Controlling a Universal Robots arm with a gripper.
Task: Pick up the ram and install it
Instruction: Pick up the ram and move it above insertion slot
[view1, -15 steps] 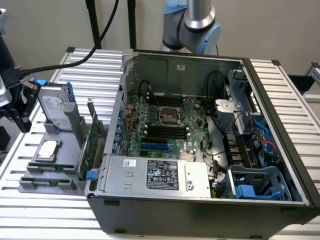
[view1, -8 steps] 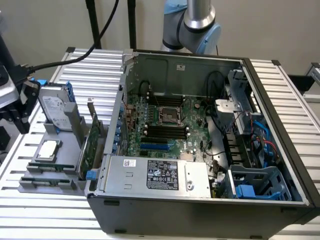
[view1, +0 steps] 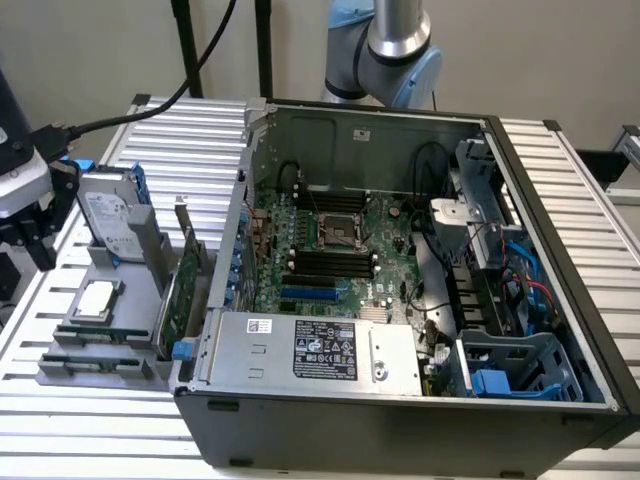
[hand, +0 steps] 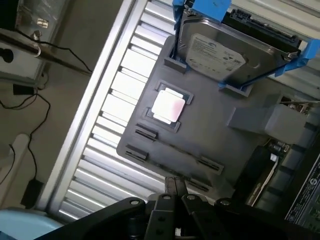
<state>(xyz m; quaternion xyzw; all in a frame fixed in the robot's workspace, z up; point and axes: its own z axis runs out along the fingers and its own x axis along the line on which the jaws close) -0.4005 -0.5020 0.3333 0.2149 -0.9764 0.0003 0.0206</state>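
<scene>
From my station, the gripper (hand: 175, 186) has its two black fingers pressed together with nothing pinched between them. It hangs over the edge of the grey parts tray (view1: 120, 372), at the side with the narrow slots. In the exterior view I find it at the far left, above and clear of that tray.

The ram (view1: 100, 337) sits on edge in one of those slots, a thin green strip. A second stick (view1: 97, 361) lies parallel just beside it, closer to the tray's edge. I can't make out contact between the fingers and either stick.

Further along the tray the square silver processor chip (hand: 168, 106) lies flat in its pocket. Beyond it the hard drive (hand: 220, 52) leans in a blue carrier. The expansion card (view1: 178, 290) stands upright at the tray's side next to the open computer case (view1: 400, 420). Inside the case the motherboard (view1: 340, 250) shows its black memory slots (view1: 330, 262). Everything rests on a slatted metal table (view1: 100, 440).
</scene>
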